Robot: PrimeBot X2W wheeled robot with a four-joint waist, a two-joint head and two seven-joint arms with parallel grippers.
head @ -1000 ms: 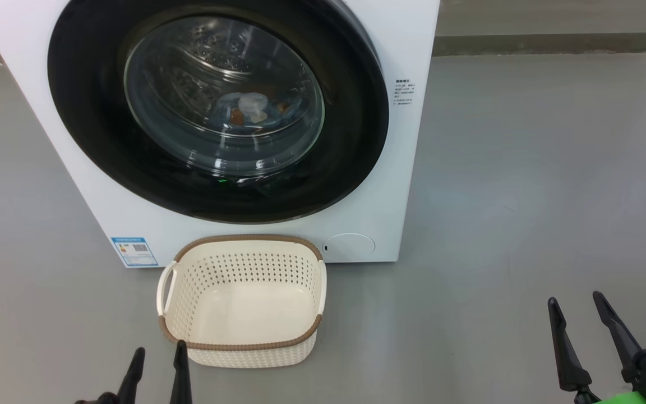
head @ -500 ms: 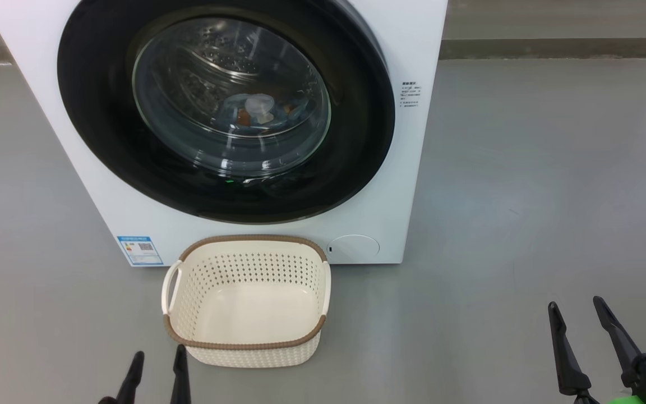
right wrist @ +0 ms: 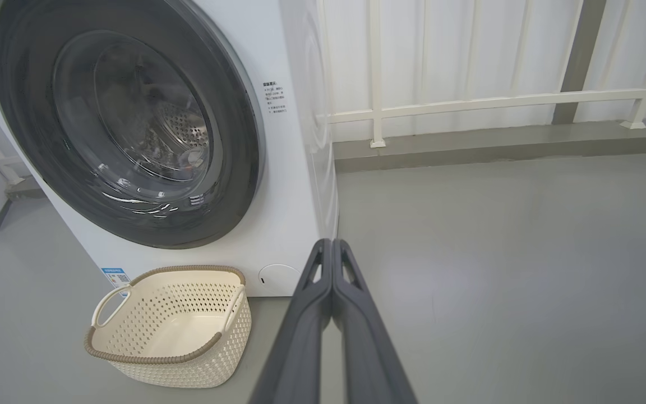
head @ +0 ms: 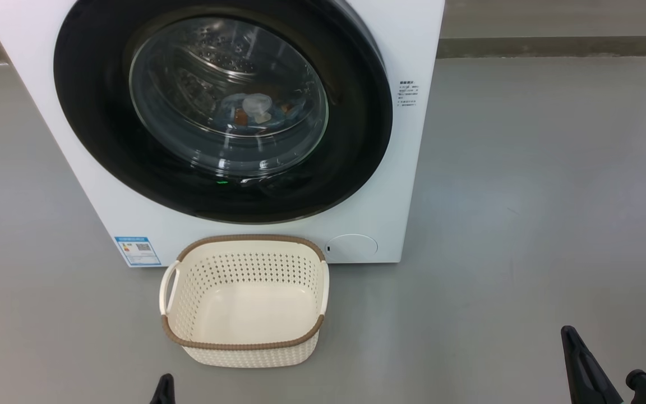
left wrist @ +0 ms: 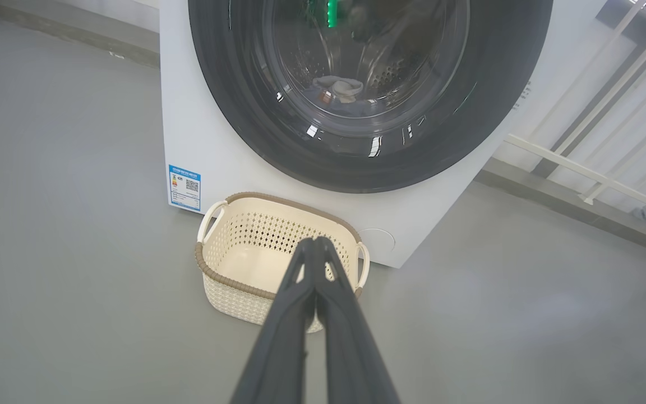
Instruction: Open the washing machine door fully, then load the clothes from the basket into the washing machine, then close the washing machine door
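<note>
The washing machine (head: 407, 185) is a white front-loader, and its door (head: 93, 112), black-rimmed with a glass bowl, sits flush against the front. Through the glass I see the clothes (head: 255, 109), blue, orange and cream, lying in the steel drum. The basket (head: 244, 240) stands on the floor just in front of the machine with nothing in it. My left gripper (left wrist: 314, 242) is shut on nothing, near the basket's front edge; its tip (head: 164, 387) peeks in at the bottom. My right gripper (right wrist: 332, 242) is shut on nothing too, low at the right (head: 572, 336), far from the basket.
Grey floor (head: 525, 196) spreads wide to the right of the machine. A white railing (right wrist: 469, 104) over a low grey kerb (right wrist: 497, 146) runs behind. A blue label (head: 137, 251) and a round cover (head: 351, 247) mark the machine's lower front.
Both grippers have sunk toward the head view's bottom edge, and their fingers, apart before, now meet. The view shifted slightly. Door and basket are unmoved.
</note>
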